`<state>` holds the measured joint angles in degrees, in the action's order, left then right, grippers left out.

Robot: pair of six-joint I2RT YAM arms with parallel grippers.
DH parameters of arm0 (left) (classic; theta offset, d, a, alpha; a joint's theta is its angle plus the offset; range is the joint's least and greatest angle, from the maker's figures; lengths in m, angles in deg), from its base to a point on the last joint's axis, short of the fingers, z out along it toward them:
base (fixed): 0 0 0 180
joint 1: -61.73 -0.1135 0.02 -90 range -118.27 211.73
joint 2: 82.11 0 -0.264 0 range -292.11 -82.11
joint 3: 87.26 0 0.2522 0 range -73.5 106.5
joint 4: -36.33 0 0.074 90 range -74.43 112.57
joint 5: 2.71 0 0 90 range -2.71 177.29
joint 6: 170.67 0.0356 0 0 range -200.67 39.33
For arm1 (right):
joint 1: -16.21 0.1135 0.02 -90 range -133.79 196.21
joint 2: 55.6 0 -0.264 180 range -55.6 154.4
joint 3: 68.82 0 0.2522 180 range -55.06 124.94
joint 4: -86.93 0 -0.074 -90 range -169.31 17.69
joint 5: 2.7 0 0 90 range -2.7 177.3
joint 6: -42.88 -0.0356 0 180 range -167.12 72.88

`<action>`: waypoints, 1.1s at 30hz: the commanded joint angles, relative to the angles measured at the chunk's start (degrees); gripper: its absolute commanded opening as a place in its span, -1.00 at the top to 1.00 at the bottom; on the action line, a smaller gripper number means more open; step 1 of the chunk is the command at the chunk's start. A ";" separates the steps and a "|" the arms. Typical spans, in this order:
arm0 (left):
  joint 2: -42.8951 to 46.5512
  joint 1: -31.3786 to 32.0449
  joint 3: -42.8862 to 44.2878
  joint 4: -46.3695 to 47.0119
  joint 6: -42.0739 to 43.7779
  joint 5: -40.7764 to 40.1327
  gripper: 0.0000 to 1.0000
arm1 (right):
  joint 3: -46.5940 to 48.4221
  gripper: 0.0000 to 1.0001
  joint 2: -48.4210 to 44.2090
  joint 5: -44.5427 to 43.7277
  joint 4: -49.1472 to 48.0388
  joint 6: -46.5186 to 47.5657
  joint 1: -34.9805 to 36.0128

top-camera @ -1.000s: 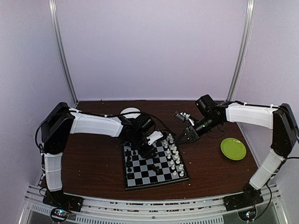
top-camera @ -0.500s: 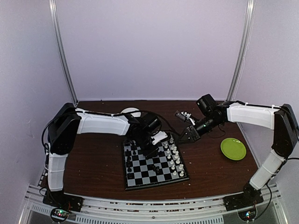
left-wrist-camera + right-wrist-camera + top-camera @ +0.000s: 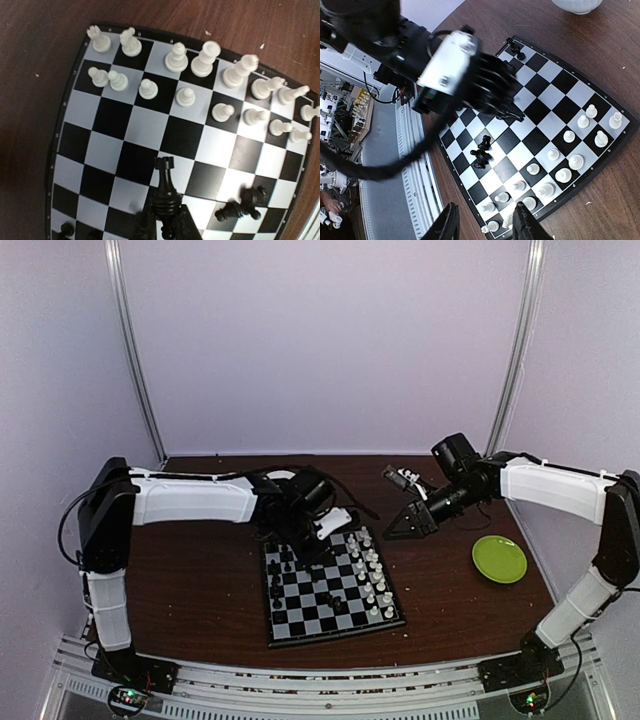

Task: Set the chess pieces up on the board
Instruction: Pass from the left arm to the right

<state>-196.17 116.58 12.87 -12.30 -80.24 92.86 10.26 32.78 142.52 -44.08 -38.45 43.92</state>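
The left hand [image 3: 163, 222] holds a black chess piece [image 3: 165, 186] tilted over the board [image 3: 112, 117]; the right hand [image 3: 487, 227] hangs wide and empty near its far right corner.

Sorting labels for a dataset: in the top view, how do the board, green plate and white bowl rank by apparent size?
1. board
2. green plate
3. white bowl, partly hidden and farther from the camera, so its rank is less certain.

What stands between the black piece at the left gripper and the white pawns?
Nothing. In the left wrist view, only bare squares of the board separate the black piece from the white pawns.
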 commanded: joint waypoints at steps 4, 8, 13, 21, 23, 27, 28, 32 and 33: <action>13.02 -0.26 -8.63 12.06 -3.72 3.50 0.97 | 7.01 0.23 3.60 2.43 2.86 -1.58 -0.23; 17.00 -0.27 -13.96 20.40 -5.86 5.97 0.96 | 11.14 0.20 7.52 5.54 3.24 -4.56 1.10; 19.04 -0.27 -16.40 24.92 -7.02 7.73 0.96 | 14.97 0.16 10.99 7.32 2.35 -8.00 4.32; 20.37 -0.27 -18.26 27.34 -7.81 9.03 0.94 | 16.76 0.16 14.45 7.67 -0.15 -12.09 7.67; 20.89 -0.26 -18.80 27.86 -7.95 9.00 0.94 | 16.83 0.16 14.70 7.43 -0.23 -12.30 7.95; 21.14 -0.27 -19.28 28.28 -7.96 9.15 0.93 | 16.57 0.21 15.09 8.43 -1.64 -13.64 8.15; 21.20 -0.27 -19.37 28.42 -7.91 9.32 0.93 | 16.45 0.22 15.12 8.40 -2.17 -14.08 8.16; 21.42 -0.27 -19.49 28.60 -7.99 9.48 0.93 | 16.50 0.22 15.63 7.99 -2.79 -14.89 8.16; 21.38 -0.23 -19.48 28.49 -7.94 9.47 0.93 | 16.51 0.22 15.68 8.31 -2.96 -15.17 8.16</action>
<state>-176.54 116.54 -5.89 13.14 -87.69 101.40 25.48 47.62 149.49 -45.09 -52.09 51.76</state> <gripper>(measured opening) 0.082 0.392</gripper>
